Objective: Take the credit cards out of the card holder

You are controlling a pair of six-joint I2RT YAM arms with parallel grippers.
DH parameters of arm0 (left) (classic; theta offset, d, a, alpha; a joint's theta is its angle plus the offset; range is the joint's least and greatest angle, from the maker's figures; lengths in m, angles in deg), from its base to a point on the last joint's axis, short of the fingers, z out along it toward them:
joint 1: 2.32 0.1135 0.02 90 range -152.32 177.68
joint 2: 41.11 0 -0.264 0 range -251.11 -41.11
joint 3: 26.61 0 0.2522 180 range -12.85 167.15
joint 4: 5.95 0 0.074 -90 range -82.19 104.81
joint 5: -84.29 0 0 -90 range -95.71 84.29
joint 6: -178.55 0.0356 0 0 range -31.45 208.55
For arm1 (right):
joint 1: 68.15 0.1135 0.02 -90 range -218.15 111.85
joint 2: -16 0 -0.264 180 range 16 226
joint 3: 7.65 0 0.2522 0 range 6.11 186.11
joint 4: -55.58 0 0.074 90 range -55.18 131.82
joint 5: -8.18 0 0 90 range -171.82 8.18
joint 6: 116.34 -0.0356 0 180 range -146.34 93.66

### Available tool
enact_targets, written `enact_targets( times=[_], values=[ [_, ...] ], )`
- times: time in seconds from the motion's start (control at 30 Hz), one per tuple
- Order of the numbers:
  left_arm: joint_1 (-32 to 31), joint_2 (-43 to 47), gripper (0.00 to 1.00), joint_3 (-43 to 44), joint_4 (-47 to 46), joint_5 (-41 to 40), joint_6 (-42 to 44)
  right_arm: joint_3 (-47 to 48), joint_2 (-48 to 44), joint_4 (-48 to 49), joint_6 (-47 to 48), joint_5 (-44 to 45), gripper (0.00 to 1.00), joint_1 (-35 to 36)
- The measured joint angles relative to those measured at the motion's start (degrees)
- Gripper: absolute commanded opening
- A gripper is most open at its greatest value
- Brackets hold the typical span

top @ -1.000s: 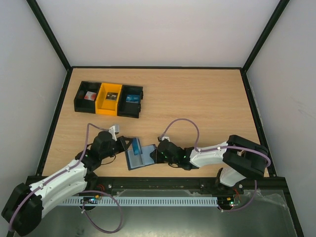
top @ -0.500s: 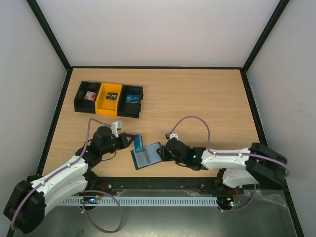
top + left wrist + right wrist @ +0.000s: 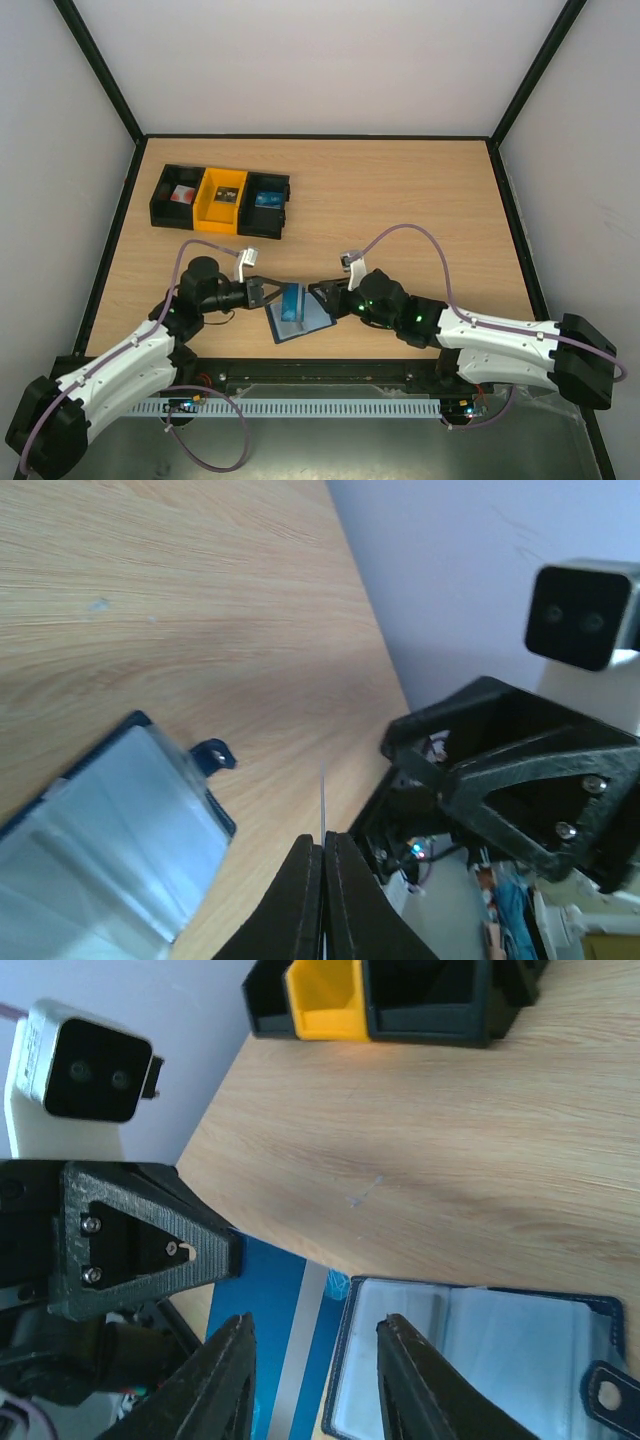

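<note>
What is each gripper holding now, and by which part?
Left gripper pinches the blue credit card by one edge; right gripper is open and holds nothing.

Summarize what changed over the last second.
The left end effector, shut on the blue card, carried it slightly right. The right arm stretched out low to the right. The right end effector, earlier at the right edge of the card holder, now sits open by its far right corner. The holder shifted slightly right. The three bins stayed put.
</note>
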Motion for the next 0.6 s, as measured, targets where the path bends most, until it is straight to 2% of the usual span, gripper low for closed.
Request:
enact_targets(
  times=[0.1,0.43,0.6],
  values=[
    [0.0,1.0,0.03,-0.7,-1.6,3.3,-0.1,0.0,0.8,2.0,-2.3,-2.6,0.4,0.0],
    [0.0,3.4,0.03,-3.9,-7.0,9.4,-2.8,-2.7,3.4,11.3,-12.2,-9.2,0.41,0.0],
    [0.0,3.5,0.03,-4.9,-9.2,10.4,-4.3,-2.7,4.5,12.3,-13.3,-10.6,0.31,0.0]
  ],
)
